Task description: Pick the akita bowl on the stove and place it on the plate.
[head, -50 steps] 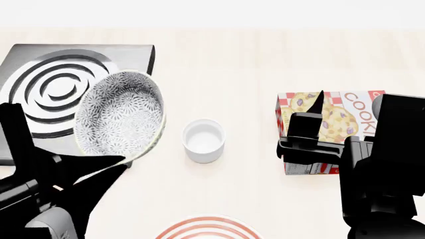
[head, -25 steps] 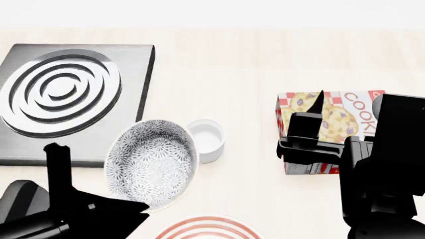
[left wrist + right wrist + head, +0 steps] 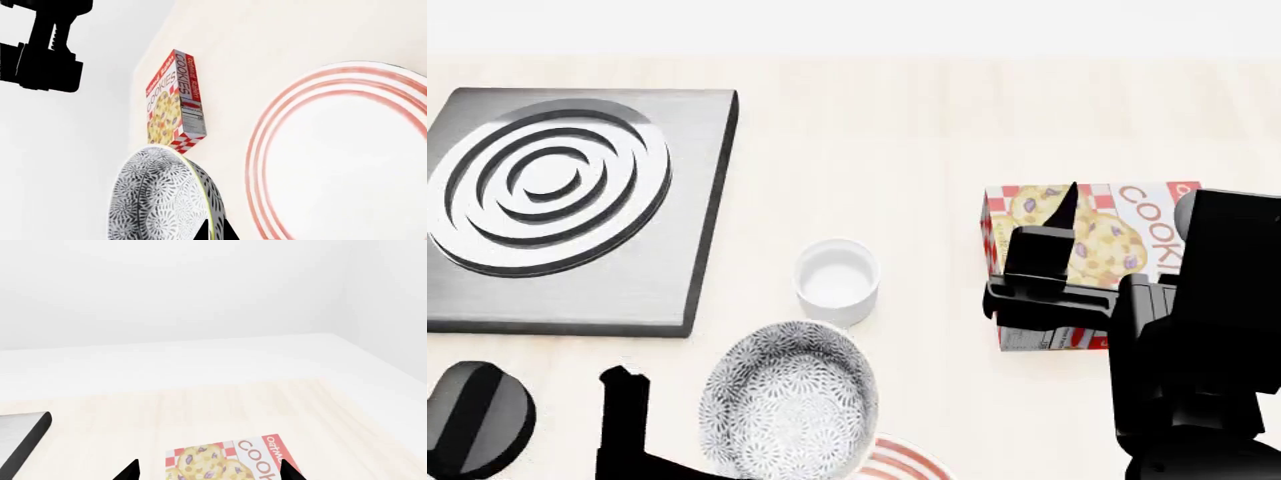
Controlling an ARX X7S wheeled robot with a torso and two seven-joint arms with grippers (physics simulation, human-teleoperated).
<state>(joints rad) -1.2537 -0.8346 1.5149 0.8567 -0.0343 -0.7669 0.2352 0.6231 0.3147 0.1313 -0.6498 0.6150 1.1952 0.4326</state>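
Red-checked "COOKIES" box [image 3: 175, 102] on table [image 3: 934, 130]

Akita bowl [image 3: 787, 405] right of stove [image 3: 567, 205] (over plate [image 3: 901, 462] edge), behind it cup [image 3: 837, 281]

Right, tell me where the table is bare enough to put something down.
Bare wood runs along the far edge beyond the stove and cookie box, and between the stove and the box, past the white cup. The near middle is crowded: the left gripper holds the akita bowl beside the plate, the knob to its left.
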